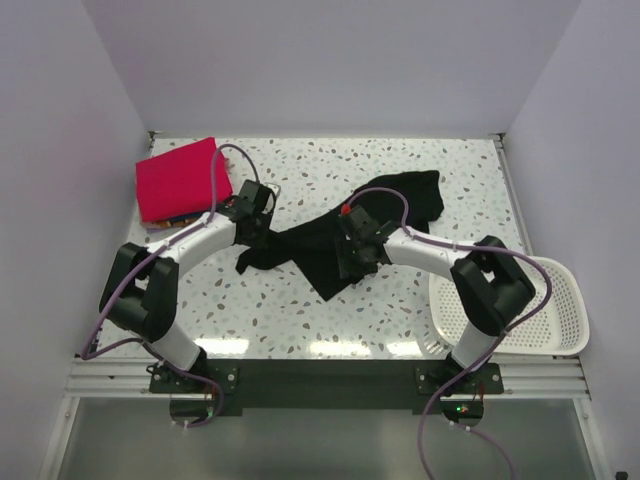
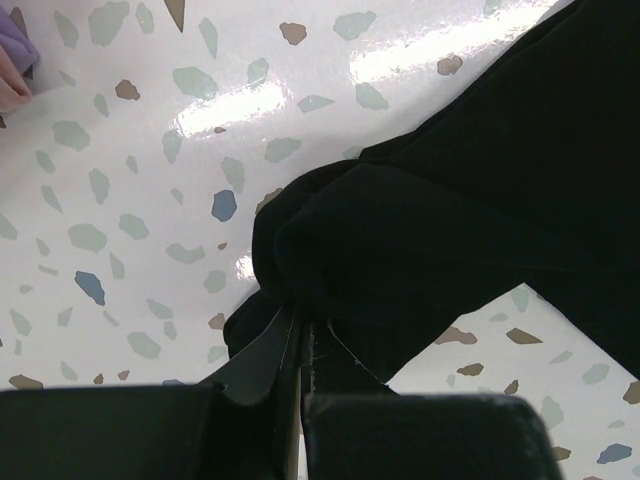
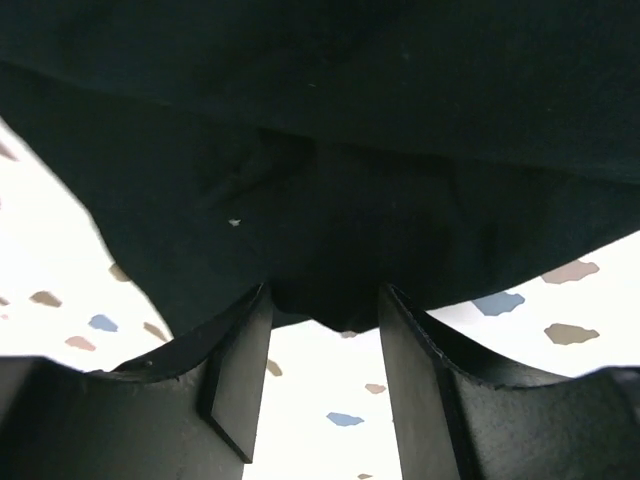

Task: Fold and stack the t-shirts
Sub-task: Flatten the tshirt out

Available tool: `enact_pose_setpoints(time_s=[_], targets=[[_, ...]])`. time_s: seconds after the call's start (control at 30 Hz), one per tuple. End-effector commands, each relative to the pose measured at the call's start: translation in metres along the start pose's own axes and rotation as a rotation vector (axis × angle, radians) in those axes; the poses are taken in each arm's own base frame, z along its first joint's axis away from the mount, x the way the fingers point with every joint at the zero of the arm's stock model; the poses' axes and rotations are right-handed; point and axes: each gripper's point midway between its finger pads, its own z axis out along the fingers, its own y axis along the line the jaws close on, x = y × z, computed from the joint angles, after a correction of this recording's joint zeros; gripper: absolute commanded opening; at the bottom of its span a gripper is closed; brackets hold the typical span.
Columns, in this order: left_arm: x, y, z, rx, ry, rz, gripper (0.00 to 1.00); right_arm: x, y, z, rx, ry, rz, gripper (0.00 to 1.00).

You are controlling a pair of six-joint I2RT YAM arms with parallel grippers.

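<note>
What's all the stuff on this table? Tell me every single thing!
black t-shirt: one, black, crumpled in the middle of the table
folded t-shirt: one, pinkish-red, far left corner
other cloth: count unclear, a thin coloured edge under the folded t-shirt
basket: one, white mesh, near right edge
table: one, white with coloured speckles
left gripper: one, black, pinched shut on the black t-shirt's edge
right gripper: one, black, jaws apart, black t-shirt at its tips
</note>
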Motion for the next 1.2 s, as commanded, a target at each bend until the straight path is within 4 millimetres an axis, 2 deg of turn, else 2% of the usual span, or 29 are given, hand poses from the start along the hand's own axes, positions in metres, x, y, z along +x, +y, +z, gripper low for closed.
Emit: enact_pose_setpoints(time_s=[0.0, 0.13, 0.2, 0.3, 0.33, 0.47, 0.63, 0.77, 0.9, 0.97, 1.0, 1.03, 1.07, 1.1, 1.17], targets=[[-0.016, 0.008, -0.006, -0.015, -0.068, -0.004, 0.00, -0.009, 0.000, 0.005, 0.020, -0.027, 0.012, 0.50], [-0.016, 0.008, -0.006, -0.017, -0.067, -0.002, 0.00, -0.004, -0.008, 0.009, 0.059, -0.012, -0.005, 0.49], [-0.016, 0.008, -0.006, -0.016, -0.067, -0.005, 0.00, -0.003, -0.009, 0.010, 0.065, -0.010, -0.010, 0.43], [-0.016, 0.008, -0.006, -0.014, -0.068, -0.005, 0.00, -0.003, -0.010, 0.010, 0.076, -0.008, -0.012, 0.25], [-0.015, 0.009, -0.006, -0.017, -0.065, -0.006, 0.00, -0.005, -0.011, 0.008, 0.082, -0.014, -0.012, 0.15], [-0.015, 0.010, -0.006, -0.024, -0.064, -0.005, 0.00, -0.015, -0.015, -0.007, 0.116, -0.040, -0.024, 0.00], [-0.018, 0.012, -0.010, -0.032, -0.080, -0.010, 0.00, -0.042, -0.018, -0.049, 0.157, -0.129, -0.052, 0.00], [-0.030, 0.010, -0.017, -0.017, -0.106, -0.019, 0.00, -0.055, -0.035, -0.081, 0.231, -0.170, -0.075, 0.00], [-0.048, 0.006, -0.028, 0.011, -0.158, -0.028, 0.00, -0.071, -0.060, -0.110, 0.276, -0.233, -0.051, 0.00], [-0.053, 0.006, -0.031, 0.011, -0.177, -0.037, 0.00, -0.080, -0.085, -0.119, 0.301, -0.248, -0.010, 0.00], [-0.054, 0.005, -0.033, 0.015, -0.182, -0.041, 0.05, -0.083, -0.093, -0.125, 0.303, -0.263, 0.008, 0.00], [-0.052, 0.005, -0.032, 0.017, -0.184, -0.043, 0.17, -0.087, -0.109, -0.127, 0.315, -0.267, 0.035, 0.00], [-0.053, 0.004, -0.036, 0.025, -0.198, -0.051, 0.30, -0.089, -0.114, -0.129, 0.319, -0.270, 0.043, 0.00], [-0.046, 0.004, -0.034, 0.028, -0.189, -0.052, 0.55, -0.090, -0.119, -0.130, 0.326, -0.272, 0.049, 0.00], [-0.043, 0.003, -0.039, 0.037, -0.208, -0.068, 0.71, -0.094, -0.128, -0.129, 0.335, -0.274, 0.059, 0.00]])
